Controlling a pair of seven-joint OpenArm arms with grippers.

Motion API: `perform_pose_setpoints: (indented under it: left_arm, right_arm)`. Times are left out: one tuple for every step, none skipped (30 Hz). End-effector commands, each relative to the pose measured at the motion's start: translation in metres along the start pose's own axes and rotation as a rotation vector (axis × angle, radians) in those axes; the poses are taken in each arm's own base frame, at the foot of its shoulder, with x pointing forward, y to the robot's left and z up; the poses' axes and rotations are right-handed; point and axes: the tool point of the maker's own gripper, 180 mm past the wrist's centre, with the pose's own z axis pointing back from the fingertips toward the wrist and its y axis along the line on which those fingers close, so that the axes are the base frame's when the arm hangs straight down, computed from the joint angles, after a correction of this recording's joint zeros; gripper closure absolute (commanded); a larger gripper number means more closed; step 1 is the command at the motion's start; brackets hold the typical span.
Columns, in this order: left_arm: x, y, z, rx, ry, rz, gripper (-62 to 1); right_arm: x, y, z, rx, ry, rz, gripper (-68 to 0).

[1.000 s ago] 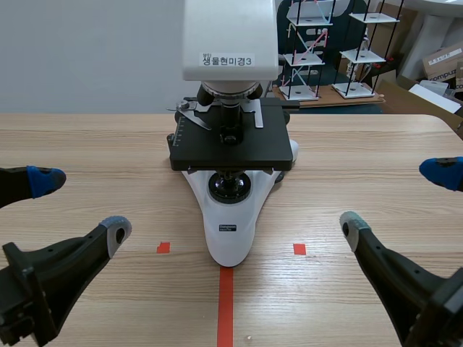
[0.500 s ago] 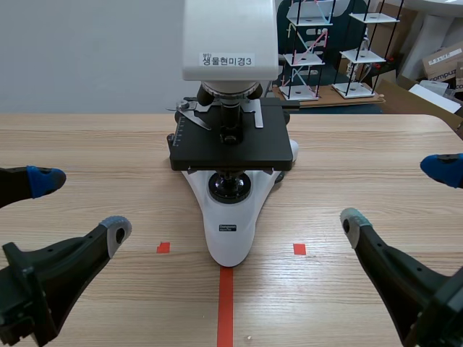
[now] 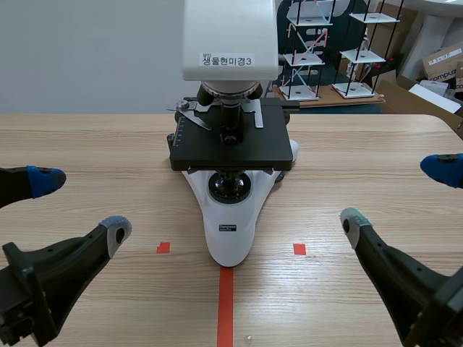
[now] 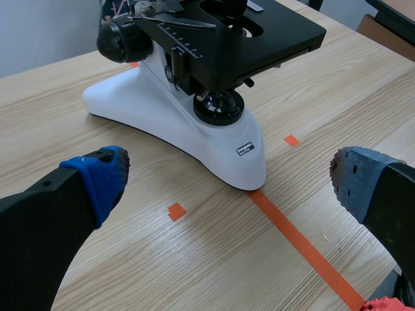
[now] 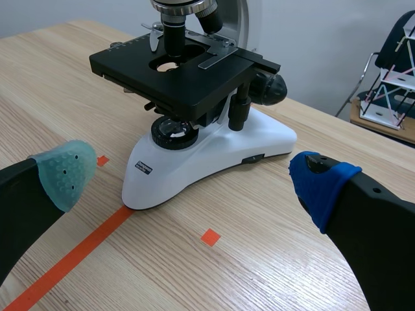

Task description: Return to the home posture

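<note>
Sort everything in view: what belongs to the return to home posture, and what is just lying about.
Belongs to the job:
- left claw, open, holding nothing
- right claw, open, holding nothing

Just lying about:
- microscope, standing untouched on the table
- wire shelf models and a cardboard box, beyond the table's far edge

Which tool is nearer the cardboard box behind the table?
Right. The right tool lies on the same side of the microscope as the cardboard box; the left tool lies opposite.

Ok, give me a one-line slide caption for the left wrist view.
Left gripper open and empty, blue-padded fingers spread, microscope standing ahead on the wooden table.
</note>
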Motion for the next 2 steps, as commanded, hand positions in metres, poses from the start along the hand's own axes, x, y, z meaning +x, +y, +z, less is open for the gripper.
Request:
perform_pose_setpoints:
  left_arm:
    - [0.0090,-0.0024,-0.0006,-0.004,-0.032,0.001,-62.3]
    - [0.0090,-0.0024,-0.0006,-0.004,-0.032,0.001,-62.3]
  right_arm:
    - [0.0115,-0.0024,-0.0030,-0.003,-0.044,0.007,-67.9]
    - [0.0115,-0.0024,-0.0030,-0.003,-0.044,0.007,-67.9]
